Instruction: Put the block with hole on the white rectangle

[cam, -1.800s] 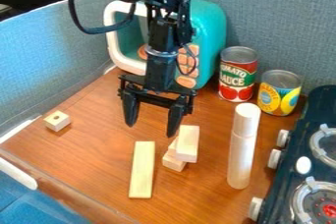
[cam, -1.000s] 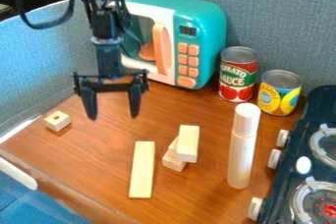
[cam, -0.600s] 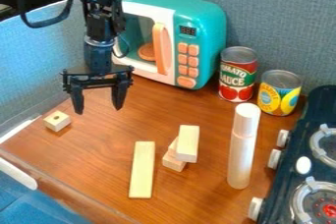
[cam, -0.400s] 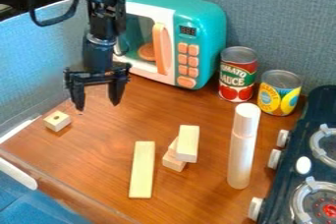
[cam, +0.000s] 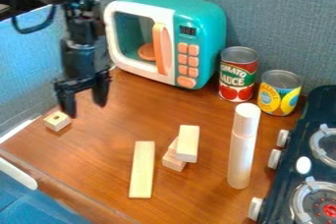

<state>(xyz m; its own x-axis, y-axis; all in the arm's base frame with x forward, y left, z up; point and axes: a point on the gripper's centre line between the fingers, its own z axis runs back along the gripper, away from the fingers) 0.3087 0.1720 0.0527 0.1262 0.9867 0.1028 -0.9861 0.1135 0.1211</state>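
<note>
One long pale rectangle [cam: 142, 170] is laid on the surface [cam: 98, 161], nearer than the block with hole [cam: 58, 122] and right of it. Farther right of that block, a white cylinder [cam: 242, 152] and two stacked blocks [cam: 187, 143] are set. The hand [cam: 85, 110] is held just beside the block, fingers spread. Beyond the block, rightward, two cans [cam: 238, 75] and a microwave [cam: 203, 36] are placed.

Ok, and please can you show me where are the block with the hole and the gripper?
Block with hole [cam: 58, 122]: camera view, on its front side.
Gripper [cam: 85, 108]: camera view, midway between its fingertips.
</note>
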